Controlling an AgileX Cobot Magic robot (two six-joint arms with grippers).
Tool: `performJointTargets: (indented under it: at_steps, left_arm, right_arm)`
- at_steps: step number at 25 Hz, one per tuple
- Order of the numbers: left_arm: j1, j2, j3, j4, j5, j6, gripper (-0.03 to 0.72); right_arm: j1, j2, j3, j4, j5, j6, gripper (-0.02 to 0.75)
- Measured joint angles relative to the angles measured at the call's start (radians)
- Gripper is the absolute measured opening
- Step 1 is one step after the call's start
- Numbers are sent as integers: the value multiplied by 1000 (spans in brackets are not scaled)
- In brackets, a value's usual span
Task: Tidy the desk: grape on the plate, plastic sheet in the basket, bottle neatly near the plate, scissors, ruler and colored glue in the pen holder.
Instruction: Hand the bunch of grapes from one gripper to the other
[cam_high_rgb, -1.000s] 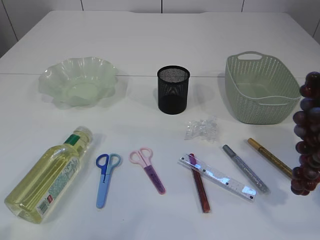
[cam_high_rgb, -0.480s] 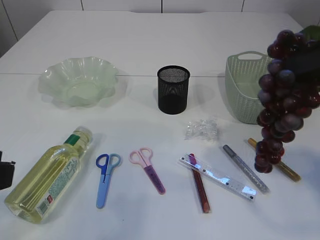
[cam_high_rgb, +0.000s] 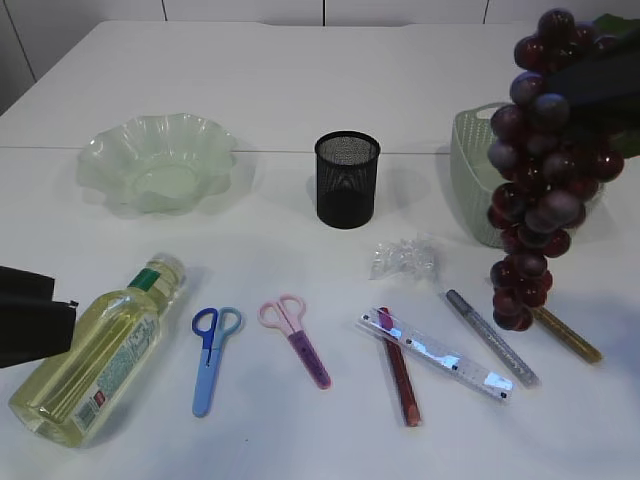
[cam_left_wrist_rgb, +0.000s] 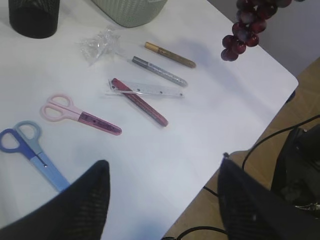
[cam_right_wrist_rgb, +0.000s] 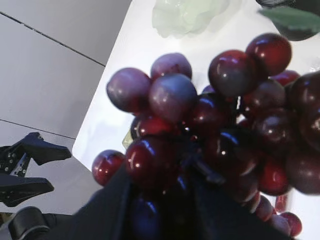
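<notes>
My right gripper (cam_high_rgb: 605, 80) is shut on a bunch of dark red grapes (cam_high_rgb: 540, 180), hanging high in front of the green basket (cam_high_rgb: 470, 170); the bunch fills the right wrist view (cam_right_wrist_rgb: 220, 130). My left gripper (cam_left_wrist_rgb: 162, 195) is open and empty, at the left table edge beside the bottle (cam_high_rgb: 95, 350). The pale green plate (cam_high_rgb: 158, 160) stands back left, the black mesh pen holder (cam_high_rgb: 347, 180) at centre. Crumpled plastic sheet (cam_high_rgb: 403, 257), blue scissors (cam_high_rgb: 209, 355), pink scissors (cam_high_rgb: 297, 338), clear ruler (cam_high_rgb: 437, 355) and red glue (cam_high_rgb: 399, 378), silver glue (cam_high_rgb: 490, 338) and gold glue (cam_high_rgb: 565, 333) lie in front.
The left wrist view shows the table's corner and edge (cam_left_wrist_rgb: 235, 145) with cables and a dark stand (cam_left_wrist_rgb: 300, 165) on the floor below. The ruler lies across the red glue tube.
The grape bunch has swung in from the right edge and risen, now hanging in front of the basket. My left gripper has come into view at the left edge beside the bottle.
</notes>
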Motion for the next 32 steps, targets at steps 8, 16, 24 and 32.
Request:
performJointTargets:
  at_steps: [8,16,24,32]
  left_arm:
    - [-2,147,-87,-70,89,78,500]
    - [-180,273,-163,-99,52,117,500]
    - [-447,419,-194,-237,-135,268,509]
    - [-586,563,-294,-316,-298,405,512]
  right_arm:
    - [50,0,0,23,-8,-47,219]
    - [164,42,0,57,-82,-81,219]
    - [245,102,-36,122,-124,-100,219]
    - [268,114,-36,146,-135,-122,219]
